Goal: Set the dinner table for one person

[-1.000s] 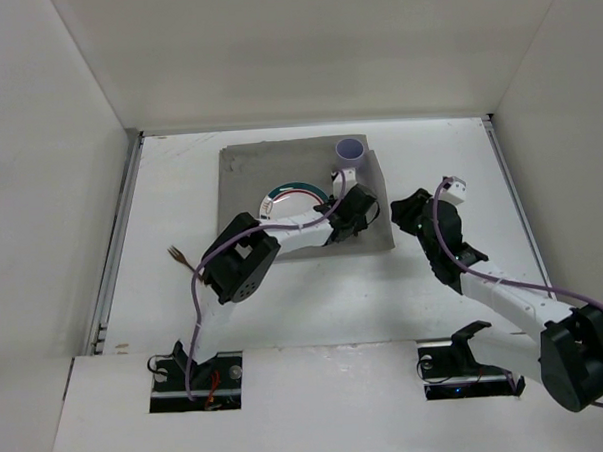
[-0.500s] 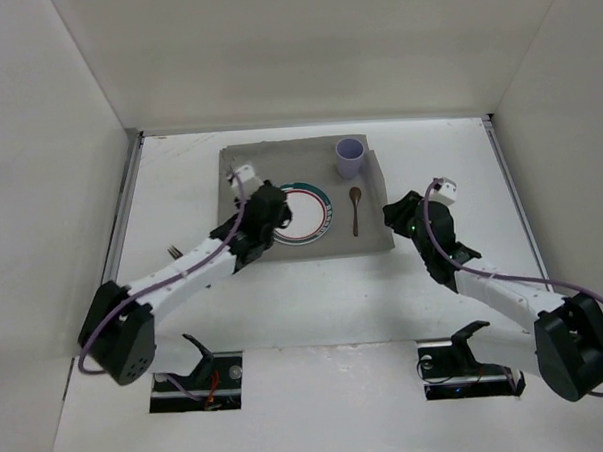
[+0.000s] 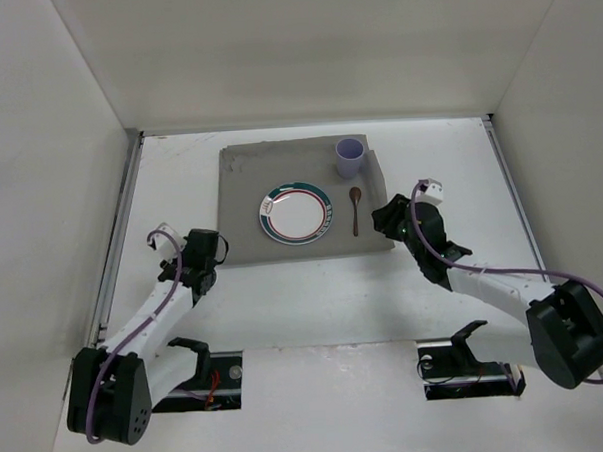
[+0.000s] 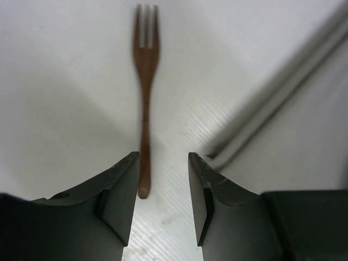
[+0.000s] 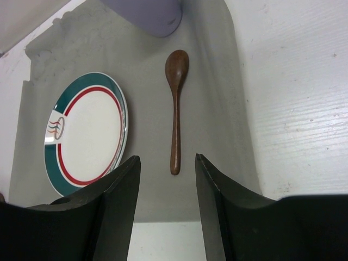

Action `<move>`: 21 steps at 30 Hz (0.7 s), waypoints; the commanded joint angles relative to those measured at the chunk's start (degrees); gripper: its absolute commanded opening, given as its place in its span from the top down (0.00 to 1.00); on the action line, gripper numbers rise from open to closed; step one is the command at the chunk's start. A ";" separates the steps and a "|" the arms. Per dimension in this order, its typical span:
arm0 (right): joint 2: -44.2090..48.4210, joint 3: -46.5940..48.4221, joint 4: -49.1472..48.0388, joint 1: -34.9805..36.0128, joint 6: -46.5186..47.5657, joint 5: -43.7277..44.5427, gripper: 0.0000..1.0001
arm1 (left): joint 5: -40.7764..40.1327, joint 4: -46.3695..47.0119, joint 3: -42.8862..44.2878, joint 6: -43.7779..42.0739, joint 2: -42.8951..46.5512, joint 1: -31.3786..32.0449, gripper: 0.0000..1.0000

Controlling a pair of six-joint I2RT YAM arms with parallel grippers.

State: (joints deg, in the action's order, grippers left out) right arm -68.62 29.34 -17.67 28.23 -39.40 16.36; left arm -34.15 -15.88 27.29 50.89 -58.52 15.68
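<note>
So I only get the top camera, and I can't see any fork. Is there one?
Observer: Yes. The left wrist camera shows a brown fork flat on the table, right under the left gripper.
Operator: Is it grabbing it?
Observer: No. Its jaws stand apart, with the handle's end just inside the gap, beside one finger.
Operator: And the other one?
Observer: The right gripper is open and empty, aimed at the spoon on the mat.
</note>
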 commanded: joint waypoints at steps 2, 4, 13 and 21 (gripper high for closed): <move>-0.64 3.00 -3.25 0.73 0.99 -0.63 0.49 | 2.16 -0.12 -2.15 1.40 0.17 -4.82 0.62; -0.55 3.09 -3.25 0.99 1.51 -0.45 0.48 | 2.95 1.46 -2.94 0.88 -0.89 -6.32 0.62; -2.30 4.05 -3.25 2.40 2.31 -0.71 0.47 | 7.43 8.58 -3.03 -2.29 -8.01 -7.73 0.66; -0.21 2.83 -3.25 1.79 1.61 -0.36 0.47 | 7.08 5.52 -3.38 -2.64 -5.73 -9.40 0.85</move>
State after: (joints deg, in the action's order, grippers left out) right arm -70.94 31.31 -17.61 30.17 -37.91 15.59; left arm -27.57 -8.49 24.73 48.99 -66.19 6.96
